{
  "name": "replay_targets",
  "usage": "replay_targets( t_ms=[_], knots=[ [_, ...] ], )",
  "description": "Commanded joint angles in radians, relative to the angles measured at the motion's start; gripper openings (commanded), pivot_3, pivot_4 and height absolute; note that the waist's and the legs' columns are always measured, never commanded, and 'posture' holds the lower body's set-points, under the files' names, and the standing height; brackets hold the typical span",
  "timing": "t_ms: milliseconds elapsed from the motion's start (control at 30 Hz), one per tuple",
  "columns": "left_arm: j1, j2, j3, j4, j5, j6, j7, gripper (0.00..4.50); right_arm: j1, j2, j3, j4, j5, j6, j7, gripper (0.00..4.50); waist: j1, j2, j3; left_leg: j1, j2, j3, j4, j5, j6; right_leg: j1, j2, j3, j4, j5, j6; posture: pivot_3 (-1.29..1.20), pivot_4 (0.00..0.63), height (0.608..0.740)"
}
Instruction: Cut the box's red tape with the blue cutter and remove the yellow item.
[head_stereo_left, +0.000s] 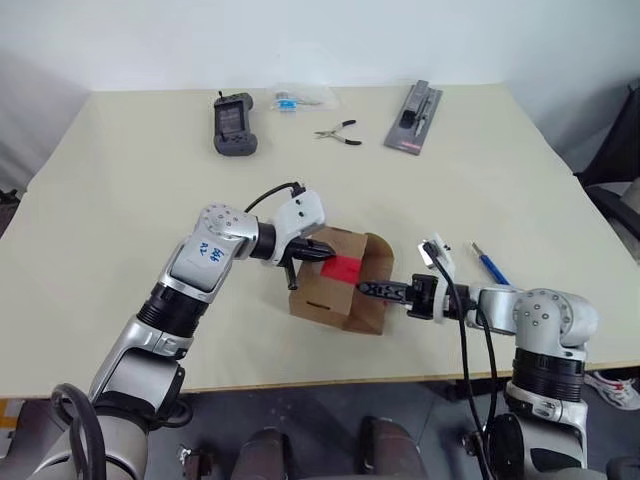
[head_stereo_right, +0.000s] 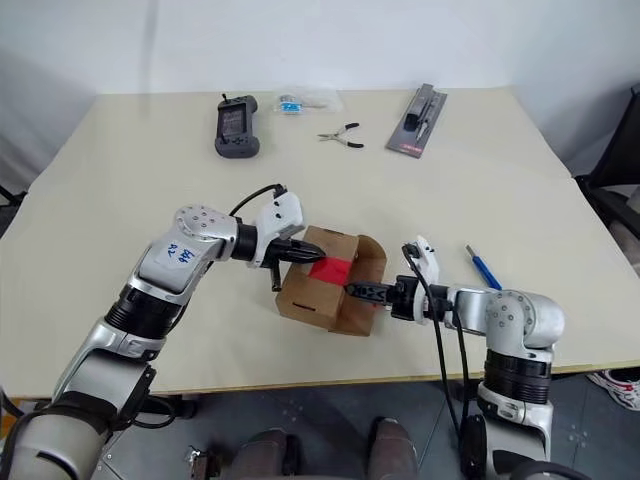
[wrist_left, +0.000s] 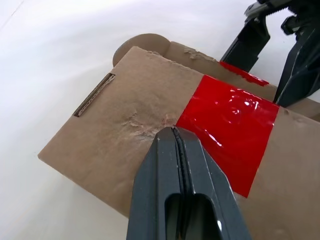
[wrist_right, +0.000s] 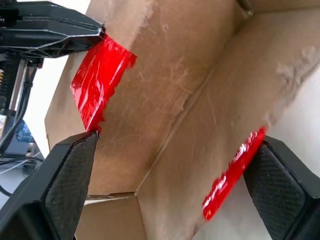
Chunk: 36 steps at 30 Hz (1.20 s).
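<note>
Left gripper (wrist_left: 175, 131) is closed, black fingertips pressed together against the box (head_stereo_left: 325, 295) top, right at the edge of the red tape (wrist_left: 227, 130). Right gripper (head_stereo_left: 375, 290) is spread wide at the open end, textured pads (wrist_right: 67, 172) straddling the raised flap. Box is brown corrugated cardboard, scuffed, with a narrow slot in one side. Tape is glossy, wrinkled, split into two torn pieces. Blue cutter (head_stereo_left: 490, 265), slim and pen-shaped, lies on the table (head_stereo_left: 120, 200) just beyond the right arm. Blue writing on the left forearm is unreadable.
</note>
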Motion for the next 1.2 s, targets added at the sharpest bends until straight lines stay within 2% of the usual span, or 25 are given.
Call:
replay_targets(
  t_ms=[33, 100, 200, 333, 567, 733, 933, 1067, 1133, 1167, 1200],
  knots=[
    [0.018, -0.004, -0.008, -0.022, 0.001, 0.01, 0.006, 0.0, 0.015, 0.02, 0.092, 0.089, -0.012, -0.019, -0.002, 4.42, -0.007, 0.0, 0.0, 0.0, 0.0, 0.0, 0.0, 0.0, 0.0, 0.0, 0.0, 0.0, 0.0, 0.0, 0.0, 0.0, 0.15, 0.74],
    [0.019, -0.005, -0.006, -0.024, 0.0, 0.014, 0.008, 0.0, 0.01, 0.013, 0.114, 0.118, -0.022, -0.041, -0.004, 4.42, -0.01, 0.0, 0.0, 0.001, 0.0, 0.0, 0.0, 0.0, 0.0, 0.0, 0.0, 0.0, 0.0, 0.0, 0.0, 0.0, 0.15, 0.74],
    [0.024, -0.005, -0.005, -0.032, -0.002, 0.018, 0.012, 0.0, 0.011, 0.006, 0.13, 0.136, -0.033, -0.071, -0.012, 3.85, -0.01, 0.0, -0.001, 0.001, 0.0, 0.0, 0.0, 0.0, 0.0, 0.0, 0.0, 0.001, 0.001, 0.0, 0.0, 0.0, 0.15, 0.74],
    [0.024, -0.009, -0.001, -0.023, -0.002, 0.013, 0.018, 0.0, 0.016, 0.006, 0.129, 0.129, -0.033, -0.059, -0.032, 2.45, -0.009, 0.0, -0.001, 0.001, 0.0, 0.0, 0.0, 0.0, -0.001, 0.0, 0.0, 0.001, 0.001, 0.0, 0.0, 0.0, 0.15, 0.74],
    [0.033, -0.011, 0.0, -0.03, -0.004, 0.01, 0.021, 0.0, 0.029, 0.078, 0.024, 0.016, -0.005, 0.056, -0.135, 0.02, -0.004, 0.0, -0.001, 0.0, 0.0, 0.0, -0.001, -0.001, -0.002, 0.0, 0.0, 0.0, 0.0, 0.0, 0.0, 0.0, 0.15, 0.74],
    [0.041, -0.012, 0.002, -0.032, -0.005, 0.002, 0.023, 0.0, 0.055, 0.131, -0.075, -0.148, 0.053, 0.101, -0.242, 0.02, -0.002, 0.0, 0.0, -0.001, 0.0, -0.001, -0.001, -0.001, -0.002, -0.001, 0.0, 0.0, -0.001, 0.0, 0.0, 0.0, 0.15, 0.74],
    [0.047, -0.016, 0.002, -0.026, -0.005, -0.018, 0.022, 0.0, 0.053, 0.103, -0.148, -0.305, 0.296, 0.101, -0.424, 0.02, 0.0, 0.003, 0.001, -0.005, 0.0, 0.0, -0.002, -0.001, -0.002, -0.005, 0.0, 0.0, -0.002, 0.0, 0.0, 0.0, 0.15, 0.74],
    [0.05, -0.027, 0.009, -0.003, -0.006, -0.057, 0.021, 0.0, -0.013, 0.077, -0.212, -0.328, 0.655, 0.101, -0.704, 0.02, 0.0, 0.003, 0.002, -0.007, 0.0, 0.0, -0.002, -0.001, -0.002, -0.008, 0.0, 0.001, -0.002, 0.0, 0.0, 0.0, 0.15, 0.74],
    [0.055, -0.035, 0.015, 0.005, -0.007, -0.076, 0.023, 0.0, 0.03, -0.072, -0.068, -0.326, 1.047, -0.117, -0.979, 0.02, 0.002, 0.004, 0.002, -0.008, 0.0, 0.001, -0.001, -0.001, -0.002, -0.009, 0.0, 0.001, -0.002, 0.0, 0.0, 0.0, 0.15, 0.74],
    [0.057, -0.037, 0.017, 0.006, -0.007, -0.079, 0.022, 0.0, 0.039, -0.142, 0.004, -0.329, 1.195, -0.22, -1.09, 0.02, 0.005, 0.005, 0.003, -0.008, 0.0, 0.001, -0.002, -0.001, -0.002, -0.009, 0.0, 0.001, -0.002, 0.0, 0.0, 0.0, 0.15, 0.74],
    [0.057, -0.041, 0.019, 0.009, -0.007, -0.081, 0.021, 0.0, 0.036, -0.196, 0.058, -0.336, 1.277, -0.3, -1.157, 0.02, 0.005, 0.005, 0.003, -0.008, -0.001, 0.001, -0.001, -0.001, -0.002, -0.01, -0.001, 0.001, -0.002, 0.0, 0.0, 0.0, 0.15, 0.74]
  ],
)
